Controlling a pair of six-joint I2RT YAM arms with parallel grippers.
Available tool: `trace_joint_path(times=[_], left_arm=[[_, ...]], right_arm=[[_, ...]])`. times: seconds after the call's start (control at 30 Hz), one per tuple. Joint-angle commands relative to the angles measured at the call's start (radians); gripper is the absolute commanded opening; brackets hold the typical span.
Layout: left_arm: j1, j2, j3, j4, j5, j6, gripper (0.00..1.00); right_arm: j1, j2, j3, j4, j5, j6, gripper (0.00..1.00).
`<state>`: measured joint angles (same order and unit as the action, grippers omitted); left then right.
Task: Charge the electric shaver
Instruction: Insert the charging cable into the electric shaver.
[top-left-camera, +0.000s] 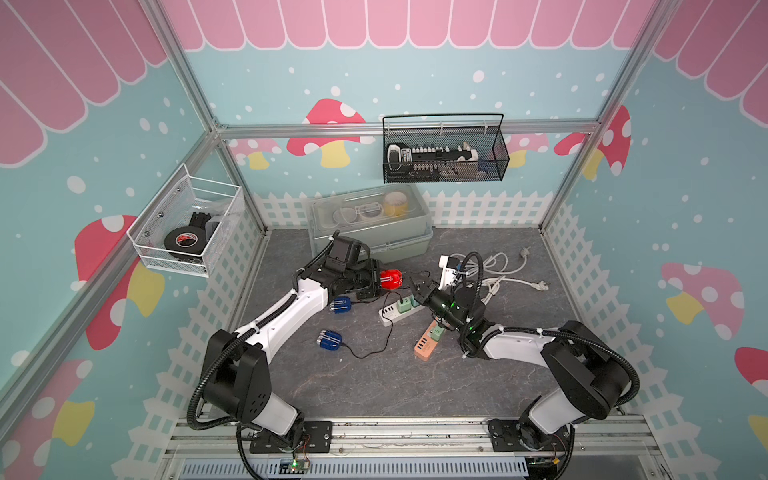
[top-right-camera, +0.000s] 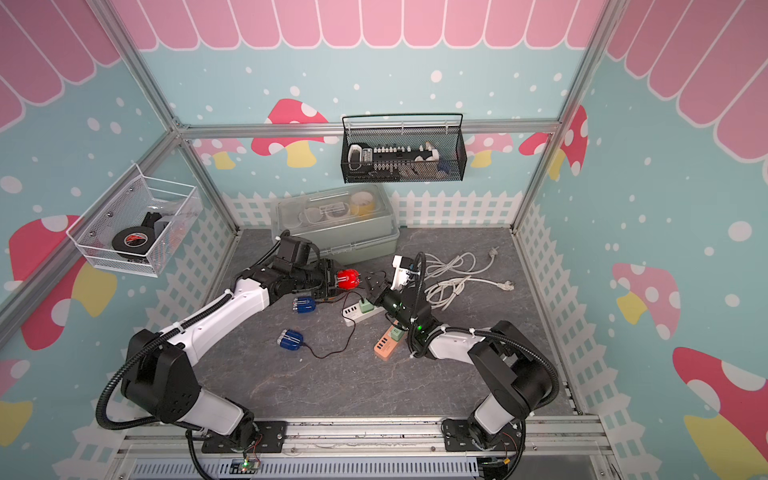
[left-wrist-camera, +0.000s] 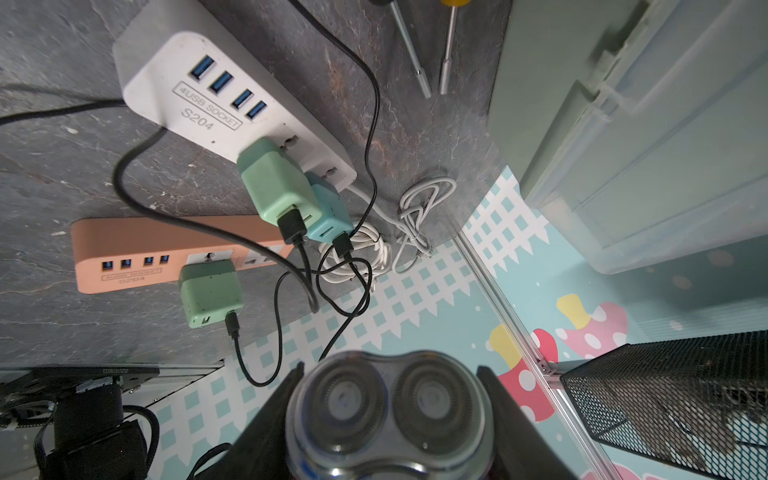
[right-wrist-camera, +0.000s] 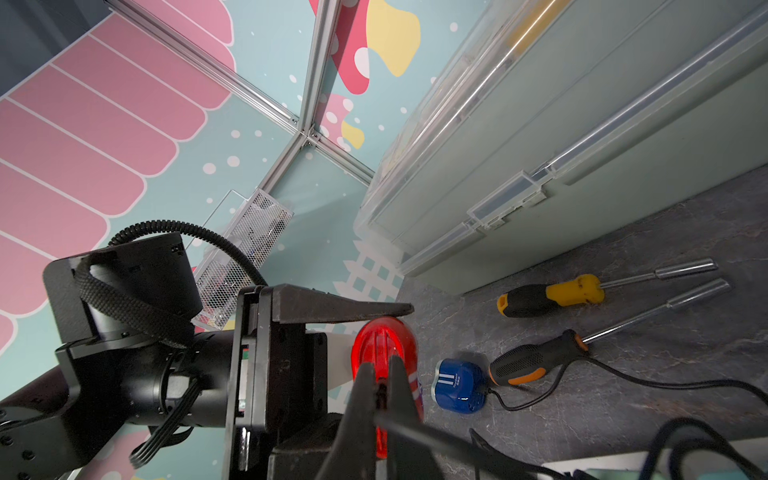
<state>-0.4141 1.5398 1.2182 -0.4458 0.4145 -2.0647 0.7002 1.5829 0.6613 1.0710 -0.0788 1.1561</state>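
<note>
Plugging-in is the step: left gripper clamps the red shaver over the bench's middle; right gripper, jaws pressed together on a black cable plug, faces its base. Next, probably, the plug must line up with a socket hidden here. Near edge to far: blue shaver, orange power strip, white power strip, screwdrivers, toolbox at the far edge; loose cables may snag.

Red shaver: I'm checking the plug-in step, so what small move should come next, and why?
Probably ease the right end effector forward so the black cable plug meets the red shaver. The left end effector holds that shaver off the table, and the right one is shut on the plug just short of it. The port itself isn't visible.
</note>
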Motion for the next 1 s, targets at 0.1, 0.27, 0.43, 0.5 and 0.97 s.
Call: trace_joint_path(times=[0.1, 0.27, 0.43, 0.5, 0.97], left_arm=[[-0.004, 0.006, 0.034, 0.065, 0.031, -0.272, 0.00], [-0.003, 0.006, 0.030, 0.072, 0.029, -0.278, 0.00], [-0.004, 0.011, 0.037, 0.096, 0.030, -0.285, 0.00], [-0.004, 0.012, 0.043, 0.097, 0.034, -0.282, 0.00], [-0.012, 0.020, 0.070, 0.146, 0.096, -0.263, 0.00]], right_arm=[[0.005, 0.018, 0.037, 0.011, -0.030, -0.018, 0.00], [0.007, -0.001, 0.041, -0.014, -0.040, -0.025, 0.00], [0.012, -0.006, 0.035, -0.047, -0.041, -0.044, 0.00], [0.012, 0.011, 0.038, -0.033, -0.046, -0.052, 0.00], [0.033, 0.088, 0.121, -0.104, -0.119, -0.077, 0.00]])
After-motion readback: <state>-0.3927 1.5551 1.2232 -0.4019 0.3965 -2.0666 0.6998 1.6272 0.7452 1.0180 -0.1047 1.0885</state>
